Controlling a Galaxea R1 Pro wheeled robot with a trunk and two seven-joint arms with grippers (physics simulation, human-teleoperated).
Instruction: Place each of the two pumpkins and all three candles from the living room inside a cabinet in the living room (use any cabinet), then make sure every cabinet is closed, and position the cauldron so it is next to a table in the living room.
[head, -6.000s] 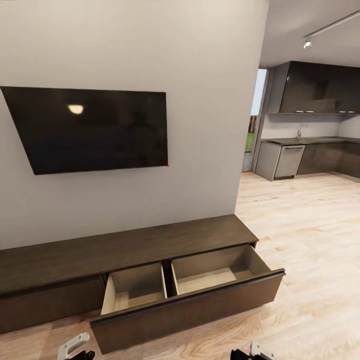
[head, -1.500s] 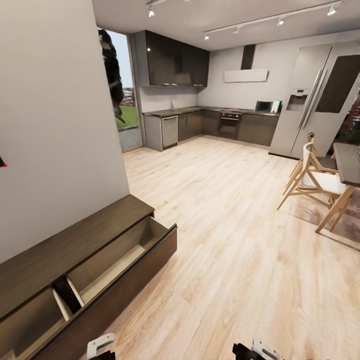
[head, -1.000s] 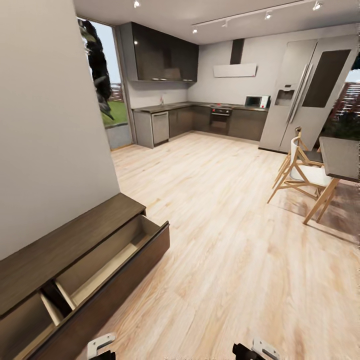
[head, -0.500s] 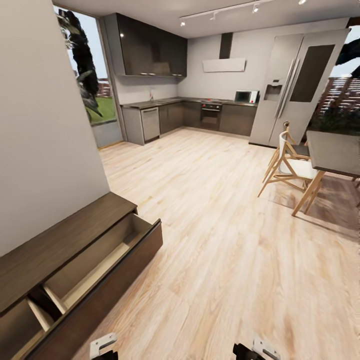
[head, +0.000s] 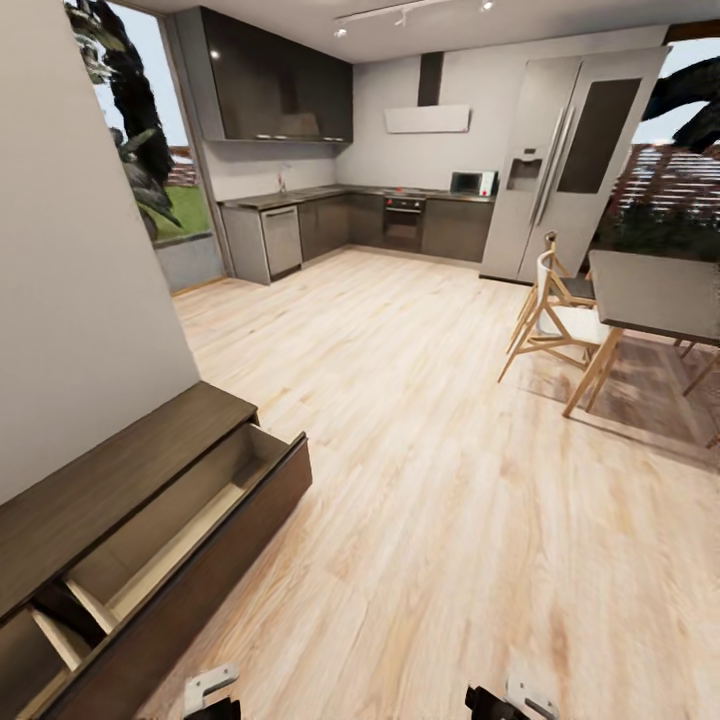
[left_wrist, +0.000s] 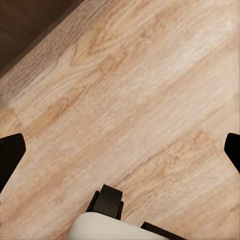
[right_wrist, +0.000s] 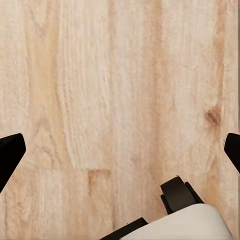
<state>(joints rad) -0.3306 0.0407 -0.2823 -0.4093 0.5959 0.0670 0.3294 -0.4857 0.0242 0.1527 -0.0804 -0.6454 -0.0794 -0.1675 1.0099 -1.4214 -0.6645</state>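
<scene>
A long, low dark-brown cabinet (head: 110, 480) stands against the pale wall (head: 70, 300) at the lower left of the head view. Its long axis runs along that wall, from the near left corner away toward the kitchen. Its wide drawer (head: 190, 540) is pulled out, its front facing the open floor, and pale beige compartments with a dark divider show inside. They look empty as far as can be seen.

Light wood floor (head: 430, 440) stretches from the cabinet to the kitchen, with nothing standing on it between. At the far wall are grey kitchen units (head: 330, 225), dark upper cupboards (head: 270, 85), a range hood (head: 427, 118), a microwave (head: 472, 183) and a tall refrigerator (head: 565, 150). At right, a dark dining table (head: 655, 295) with a pale wooden chair (head: 555, 320) stands on the wood floor. A window (head: 150, 140) at left shows greenery.

The left claw (left_wrist: 120, 145) shows in its wrist view with dark fingertips (left_wrist: 10, 155) at opposite edges, spread wide and holding nothing, above bare floor; a dark strip, likely the cabinet's edge, crosses one corner. The right claw (right_wrist: 120, 150) is likewise spread wide and empty over plain floorboards. The head view catches only small parts of both arms at its bottom edge.
</scene>
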